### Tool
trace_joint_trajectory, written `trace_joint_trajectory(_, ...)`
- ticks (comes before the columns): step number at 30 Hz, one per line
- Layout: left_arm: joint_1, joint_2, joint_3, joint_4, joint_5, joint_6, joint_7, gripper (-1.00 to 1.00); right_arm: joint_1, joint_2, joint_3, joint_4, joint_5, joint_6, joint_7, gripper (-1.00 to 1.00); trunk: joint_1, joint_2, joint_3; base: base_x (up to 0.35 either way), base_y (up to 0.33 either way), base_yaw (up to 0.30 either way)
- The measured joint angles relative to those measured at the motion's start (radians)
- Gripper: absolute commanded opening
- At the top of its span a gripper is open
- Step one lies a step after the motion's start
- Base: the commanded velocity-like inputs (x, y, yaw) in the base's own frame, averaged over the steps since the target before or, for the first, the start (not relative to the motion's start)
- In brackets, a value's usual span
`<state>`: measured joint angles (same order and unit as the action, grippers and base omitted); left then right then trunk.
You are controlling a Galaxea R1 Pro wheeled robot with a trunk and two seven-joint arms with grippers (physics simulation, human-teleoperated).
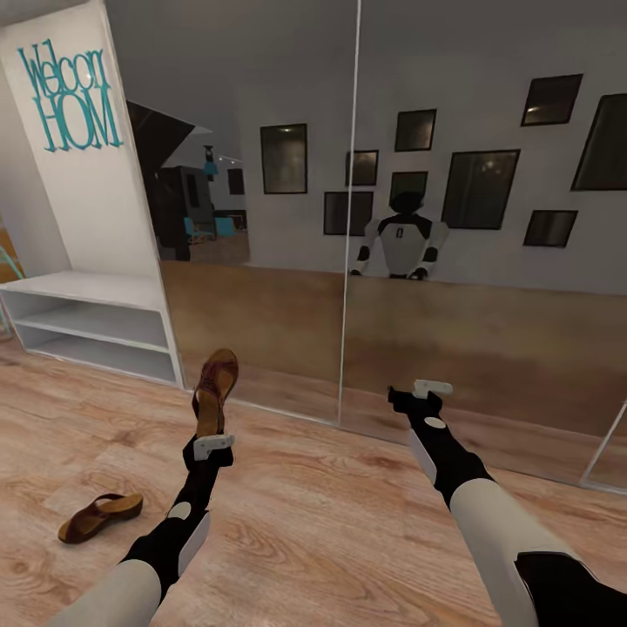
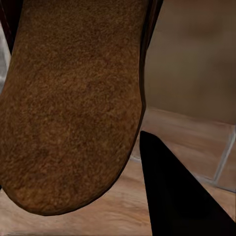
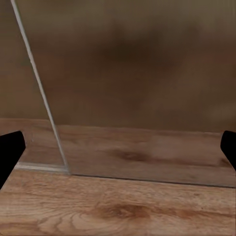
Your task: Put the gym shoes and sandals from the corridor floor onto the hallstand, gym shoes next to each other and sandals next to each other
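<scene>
— Brown and a bit fuzzy, what is that big thing right in front of the left gripper (image 1: 212, 435)?

— That is a brown sandal (image 1: 215, 391). The left gripper is clamped on its heel end, and the sandal sticks up past the fingers, off the wooden floor (image 1: 331, 514). In the left wrist view its rough sole (image 2: 73, 103) is very close, with one black finger (image 2: 172, 191) just beside it.

— Where is the other sandal (image 1: 99, 516)?

— It lies on the floor, behind the left gripper and out to its left side, well apart from it.

— And the shoe rack (image 1: 87, 318)?

— It is white, with two long shelves. It stands ahead of the left gripper and off to its left, near the held sandal but not touching it.

— What is the right gripper (image 1: 409, 396) doing?

— Its fingers are spread apart with nothing between them. In the right wrist view the two black fingertips (image 3: 10, 150) sit at the far edges. The gripper hangs low over the floor, and the big mirror (image 1: 435, 218) stands just ahead of it. You can see the robot's reflection (image 1: 402, 239) in the glass.
</scene>
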<state>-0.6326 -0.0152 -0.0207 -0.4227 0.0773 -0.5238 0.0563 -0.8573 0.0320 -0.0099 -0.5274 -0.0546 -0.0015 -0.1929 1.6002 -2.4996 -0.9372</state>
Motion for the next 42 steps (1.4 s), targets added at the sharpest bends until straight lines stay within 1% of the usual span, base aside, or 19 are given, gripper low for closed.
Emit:
trace_joint_trajectory(11,0.0,0.0,0.0,0.0,0.0,0.0,0.0,-1.0,0.0,0.0,0.0,0.0,0.0,0.0,0.0,1.0,0.0,0.0,0.0,0.0,-0.002,0.29)
trace_joint_trajectory(22,0.0,0.0,0.0,0.0,0.0,0.0,0.0,-1.0,0.0,0.0,0.0,0.0,0.0,0.0,0.0,1.0,0.0,0.0,0.0,0.0,-0.201,0.29)
trace_joint_trajectory(42,0.0,0.0,-0.001,0.0,0.0,0.0,0.0,-1.0,0.0,0.0,0.0,0.0,0.0,0.0,0.0,1.0,0.0,0.0,0.0,0.0,-0.009,0.29)
